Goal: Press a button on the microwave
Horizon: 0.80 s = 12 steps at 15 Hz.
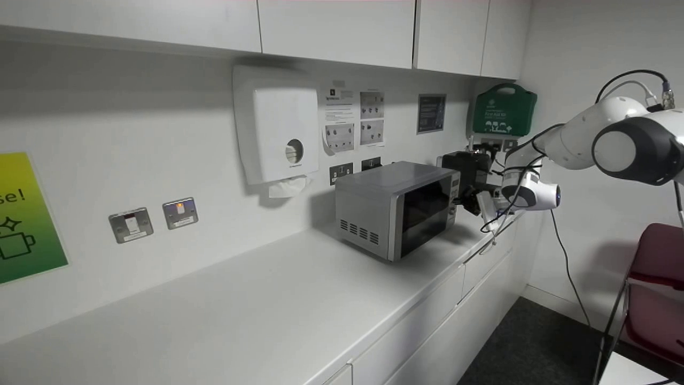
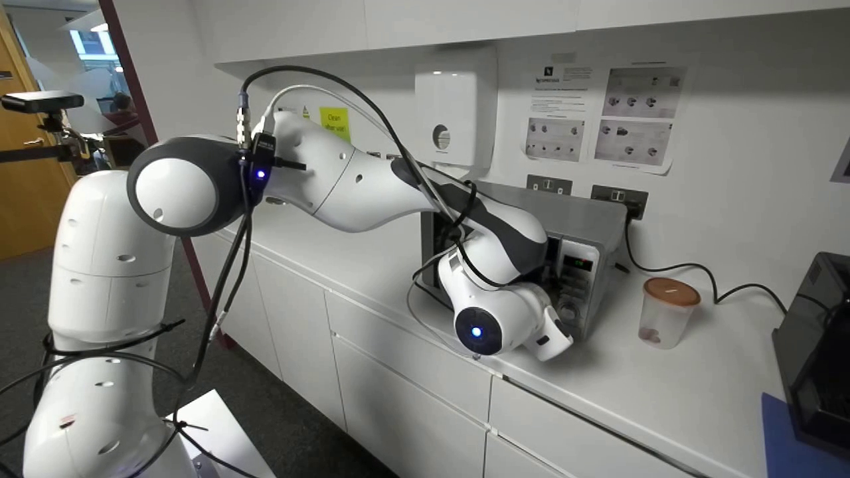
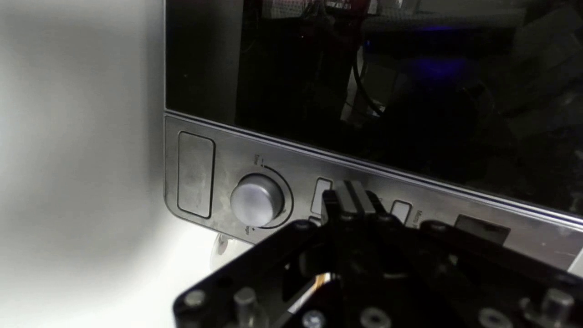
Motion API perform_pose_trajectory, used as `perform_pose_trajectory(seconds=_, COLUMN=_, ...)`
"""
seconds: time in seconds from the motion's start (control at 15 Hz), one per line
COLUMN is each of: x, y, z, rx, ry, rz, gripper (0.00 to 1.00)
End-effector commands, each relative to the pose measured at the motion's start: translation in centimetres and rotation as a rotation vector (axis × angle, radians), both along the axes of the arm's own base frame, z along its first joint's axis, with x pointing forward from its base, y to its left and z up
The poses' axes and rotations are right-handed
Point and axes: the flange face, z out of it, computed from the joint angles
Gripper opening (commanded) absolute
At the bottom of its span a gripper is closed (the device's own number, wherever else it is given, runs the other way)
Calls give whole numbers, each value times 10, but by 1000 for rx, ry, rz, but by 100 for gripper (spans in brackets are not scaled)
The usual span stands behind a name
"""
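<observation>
Nearest the wrist camera, the end effector [image 3: 350, 187] is closed, its two pads [image 3: 345, 198] brought together side by side before the control panel [image 3: 303, 171] of the microwave [image 1: 368, 208]. These are seen between two small pale buttons [image 3: 321, 196], with a round knob [image 3: 256, 200] off to one side; whether the panel is touched cannot be told. In an exterior view, much of the microwave's front is hidden by the white arm [image 2: 362, 196], though a lit green display [image 2: 578, 263] can be made out. The microwave is stood on a white desk [image 1: 230, 315], near the wall [image 1: 133, 133], and a translucent tub [image 2: 664, 325] with a brown lid [image 2: 672, 291] is placed between it and a black appliance [image 2: 820, 305]; a flat blue item [image 2: 790, 431] is seen beside that appliance. Drawer fronts [image 1: 411, 321] are fitted beneath the desk, and white cabinets [image 1: 331, 32] are hung above it. A white paper towel dispenser [image 1: 286, 123] and printed notices [image 1: 340, 138] are mounted on the wall, and a green first-aid case [image 1: 505, 109] is seen in the corner. Farther off, a red chair [image 1: 660, 254] is placed, and the floor [image 1: 534, 342] is covered in dark carpet.
</observation>
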Motion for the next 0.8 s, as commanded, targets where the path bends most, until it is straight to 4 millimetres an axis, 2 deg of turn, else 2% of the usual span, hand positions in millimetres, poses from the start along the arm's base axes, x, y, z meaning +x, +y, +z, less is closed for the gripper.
perform_pose_trajectory(seconds=0.0, x=5, y=-7, z=10, rx=-14, ry=-25, rz=-31, gripper=0)
perform_pose_trajectory(seconds=0.27, x=6, y=-7, z=18, rx=-22, ry=-44, rz=-28, gripper=0)
perform_pose_trajectory(seconds=0.73, x=7, y=-10, z=17, rx=-14, ry=-45, rz=-44, gripper=0)
